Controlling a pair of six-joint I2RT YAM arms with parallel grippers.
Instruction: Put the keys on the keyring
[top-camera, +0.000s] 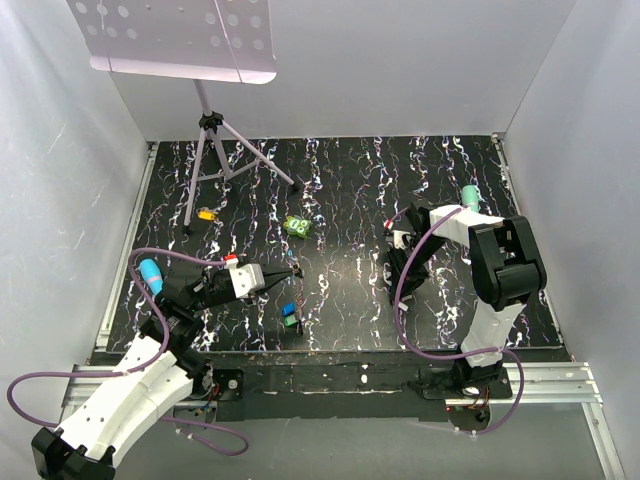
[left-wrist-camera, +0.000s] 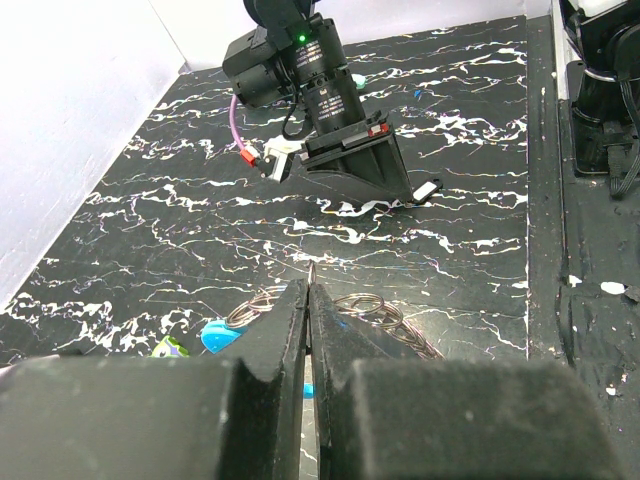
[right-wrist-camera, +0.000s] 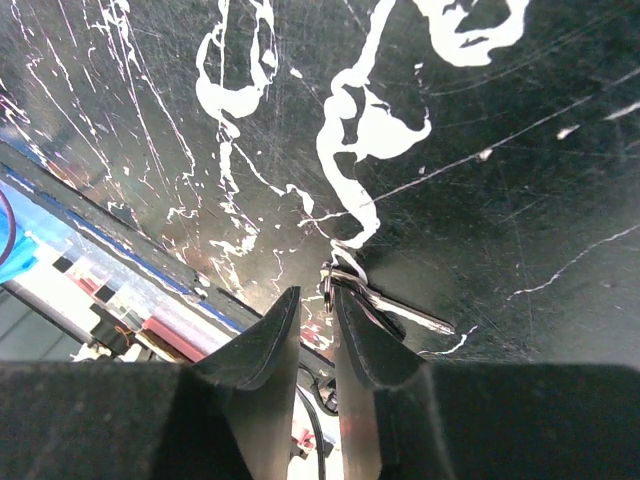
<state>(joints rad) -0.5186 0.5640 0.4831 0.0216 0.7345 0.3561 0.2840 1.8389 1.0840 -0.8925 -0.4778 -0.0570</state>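
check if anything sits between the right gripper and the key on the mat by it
Nothing visible does. In the right wrist view the right gripper has its fingertips at the head end of the key, which lies flat on the mat with only bare mat around it.

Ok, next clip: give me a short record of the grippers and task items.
left gripper: jaws shut, at the keyring
right gripper: narrow gap around a metal key, grip unclear
keyring: hanging from the left gripper, blue clip beside it
keys: one blue, one green, hanging with the keyring
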